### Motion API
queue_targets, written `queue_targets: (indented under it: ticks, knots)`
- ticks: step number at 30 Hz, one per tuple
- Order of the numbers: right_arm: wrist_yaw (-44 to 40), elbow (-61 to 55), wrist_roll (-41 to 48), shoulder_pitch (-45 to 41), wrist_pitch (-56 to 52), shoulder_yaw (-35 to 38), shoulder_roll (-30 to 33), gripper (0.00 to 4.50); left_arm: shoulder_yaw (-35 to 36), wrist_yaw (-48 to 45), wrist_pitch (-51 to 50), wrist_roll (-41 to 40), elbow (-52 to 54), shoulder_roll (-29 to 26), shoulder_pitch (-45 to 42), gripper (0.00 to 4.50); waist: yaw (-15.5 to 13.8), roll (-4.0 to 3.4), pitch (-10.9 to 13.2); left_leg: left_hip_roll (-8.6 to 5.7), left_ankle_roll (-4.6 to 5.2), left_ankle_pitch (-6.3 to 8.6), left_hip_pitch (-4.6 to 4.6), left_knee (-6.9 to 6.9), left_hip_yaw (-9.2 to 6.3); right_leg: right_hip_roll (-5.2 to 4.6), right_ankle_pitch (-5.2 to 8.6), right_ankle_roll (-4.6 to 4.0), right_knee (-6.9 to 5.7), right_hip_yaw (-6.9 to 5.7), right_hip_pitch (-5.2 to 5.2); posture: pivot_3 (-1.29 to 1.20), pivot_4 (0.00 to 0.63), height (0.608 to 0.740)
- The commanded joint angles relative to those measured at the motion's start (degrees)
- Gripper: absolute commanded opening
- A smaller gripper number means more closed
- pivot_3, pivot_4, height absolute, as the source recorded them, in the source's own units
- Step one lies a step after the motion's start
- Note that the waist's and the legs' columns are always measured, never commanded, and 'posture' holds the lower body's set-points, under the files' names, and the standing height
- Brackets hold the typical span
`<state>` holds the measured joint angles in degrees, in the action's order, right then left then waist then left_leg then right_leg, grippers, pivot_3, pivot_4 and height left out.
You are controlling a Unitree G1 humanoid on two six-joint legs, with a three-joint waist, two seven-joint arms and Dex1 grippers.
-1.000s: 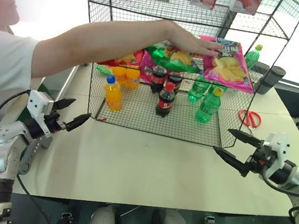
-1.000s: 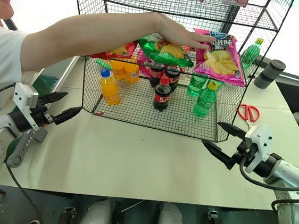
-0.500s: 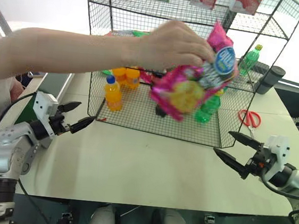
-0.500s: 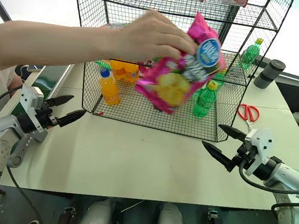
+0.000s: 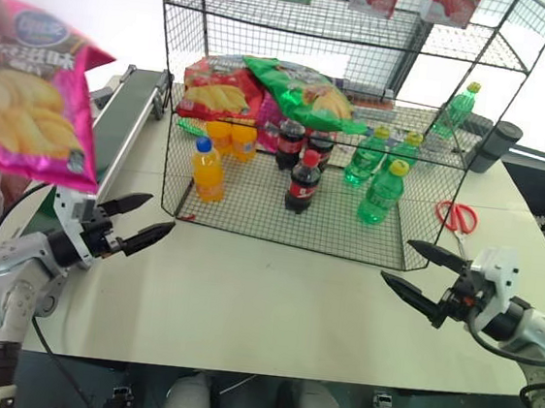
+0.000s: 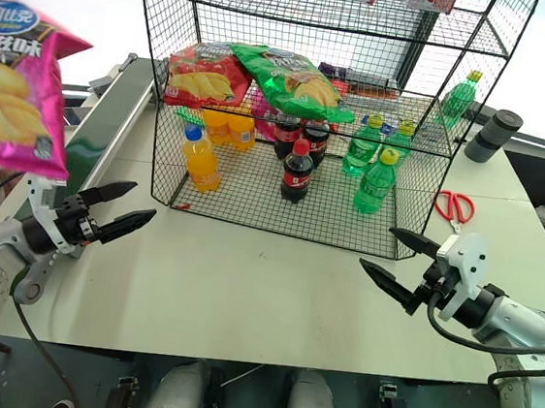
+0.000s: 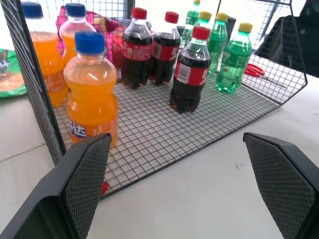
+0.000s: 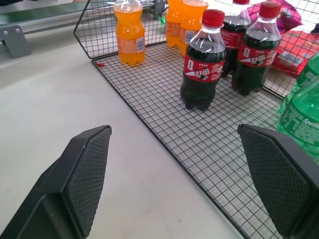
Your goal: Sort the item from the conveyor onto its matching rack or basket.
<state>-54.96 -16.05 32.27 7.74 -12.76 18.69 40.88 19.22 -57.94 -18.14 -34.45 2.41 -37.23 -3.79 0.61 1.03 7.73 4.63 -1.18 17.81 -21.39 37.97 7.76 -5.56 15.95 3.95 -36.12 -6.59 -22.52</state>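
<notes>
pink chip bag (image 5: 30, 101) now off rack (image 5: 368, 39), up at far left above conveyor (image 5: 125, 120) – person's hand was carrying it | not on belt yet | L gripper (image 5: 144, 220) & R gripper (image 5: 412, 267) both wide, empty – pick pending

3 orange bottles (image 5: 207, 170), 3 colas (image 5: 301, 182), 4 green (image 5: 381, 193), 3 chip bags (image 5: 309, 93).

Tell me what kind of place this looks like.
Probably a mock shop set up for sorting practice: a black wire rack stocked with soda bottles and chip bags, beside a conveyor belt on a plain table.
</notes>
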Motion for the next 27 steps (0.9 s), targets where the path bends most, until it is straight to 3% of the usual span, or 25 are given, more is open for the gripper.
queue_targets:
  ticks: [1,10,13,18,20,27]
  knots:
    - [-0.10,-1.13,0.50,-1.44,0.38,0.09,-0.09,4.23,1.04,0.01,2.20,0.06,2.25,-0.02,0.95,4.50,0.02,0.00,0.00,0.00,0.00,0.00,0.00,0.00,0.00,0.00,0.00,0.00,0.00,0.00,0.00,0.00,0.150,0.726]
    - [-0.83,-1.27,-0.73,-3.99,2.15,-2.35,-0.32,4.23,2.11,0.73,2.04,-1.56,3.42,-0.19,2.37,4.50,0.02,0.00,0.00,0.02,0.00,0.00,0.00,0.00,0.00,0.00,0.00,0.00,0.00,0.00,-0.01,0.00,0.150,0.726]
    - [-2.54,1.07,-12.13,-6.19,21.43,-4.87,-0.63,4.23,2.11,0.43,2.29,-1.73,3.28,-0.29,2.76,4.50,0.08,0.00,0.00,0.00,0.00,0.00,0.00,0.00,0.00,0.00,0.00,0.00,0.00,0.00,-0.01,0.00,0.150,0.726]
    - [-4.78,3.95,-18.56,-10.00,38.18,-8.68,-0.75,4.23,2.13,0.36,2.03,-1.89,3.71,-0.34,3.52,4.50,0.18,-0.01,0.00,0.01,-0.06,-0.03,0.02,0.00,0.01,0.03,0.00,0.01,-0.03,0.00,-0.02,0.00,0.150,0.726]
    - [-2.19,4.26,-16.06,-10.66,34.76,-8.66,-2.44,4.23,2.01,0.30,2.42,-1.54,3.66,-0.35,3.56,4.50,-0.03,0.02,0.00,0.01,-0.32,-0.18,0.02,0.00,0.01,0.04,0.00,0.02,-0.02,0.00,0.00,0.00,0.150,0.726]
    - [-2.86,8.02,-17.37,-9.61,38.44,-9.67,-1.49,4.23,3.44,1.94,0.35,-3.62,3.81,0.37,3.74,4.50,0.09,0.02,0.00,0.01,-0.30,-0.17,0.03,0.06,0.01,0.02,0.00,0.01,-0.02,-0.01,0.04,0.00,0.150,0.726]
